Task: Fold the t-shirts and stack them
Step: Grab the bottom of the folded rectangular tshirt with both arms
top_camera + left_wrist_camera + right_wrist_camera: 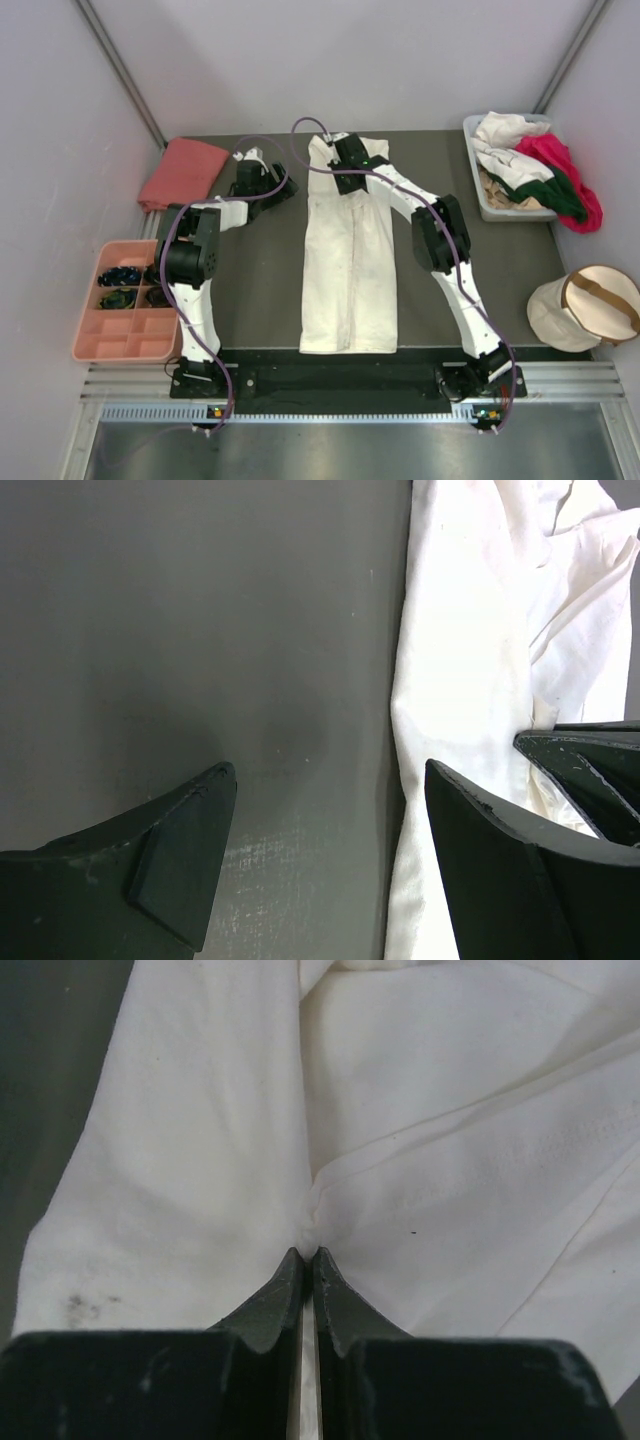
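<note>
Soft creased cream cloth t-shirt (350,270), matt dark table (260,285), smooth pink plastic tray (120,348)

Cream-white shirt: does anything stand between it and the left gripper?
Nothing visible does. The left gripper hangs open over the table, beside the edge of the cream-white shirt. The right gripper is shut on that shirt.

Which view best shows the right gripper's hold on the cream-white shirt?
Right wrist: the right gripper is shut, the cream-white shirt puckering at its tips. Top external shows it from above at the shirt's far end, tips hidden; left wrist shows the shirt's edge and, at the right, the pinch.
</note>
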